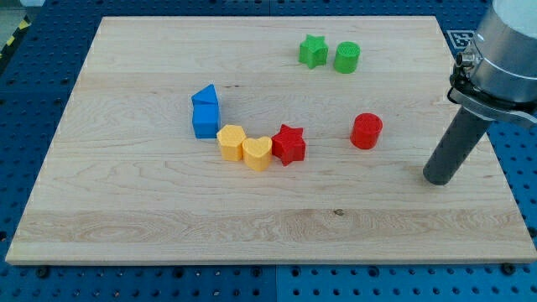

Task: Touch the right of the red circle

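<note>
Resting on the tabletop (277, 226), my tip (440, 178) stands toward the view's right edge, apart from every block. No claw shows on this arm: it ends in a plain dark rod that holds nothing. The red circle (367, 132) lies to the view's left of my tip and a little toward the top, near but not touching it, a strip of bare wood between them. Further left of my tip sit the red star (289, 144), the yellow heart (258, 153) and a yellow block (231, 142), possibly a hexagon, packed in a row. Beyond them stand a blue cube (205, 121) and another blue block (205, 96). Up and left of my tip, the green star (313, 51) and green cylinder (347, 57) stand side by side.
</note>
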Robot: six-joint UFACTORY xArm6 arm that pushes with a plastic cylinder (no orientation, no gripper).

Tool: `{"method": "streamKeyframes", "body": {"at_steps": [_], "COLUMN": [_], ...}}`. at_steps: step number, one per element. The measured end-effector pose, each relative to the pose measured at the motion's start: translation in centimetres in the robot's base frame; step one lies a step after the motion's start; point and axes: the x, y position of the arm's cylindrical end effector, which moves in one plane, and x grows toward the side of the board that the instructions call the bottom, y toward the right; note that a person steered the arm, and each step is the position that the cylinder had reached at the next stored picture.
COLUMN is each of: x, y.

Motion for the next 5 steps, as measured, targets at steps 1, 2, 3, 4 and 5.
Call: {"method": "streamKeyframes", "body": {"at_steps": [1,2,3,4,5], "x": [-0.5,-0.6,-0.9,-4.0,-5.4], "y": [3.3,4.0,4.0,3.9,1.5]}}
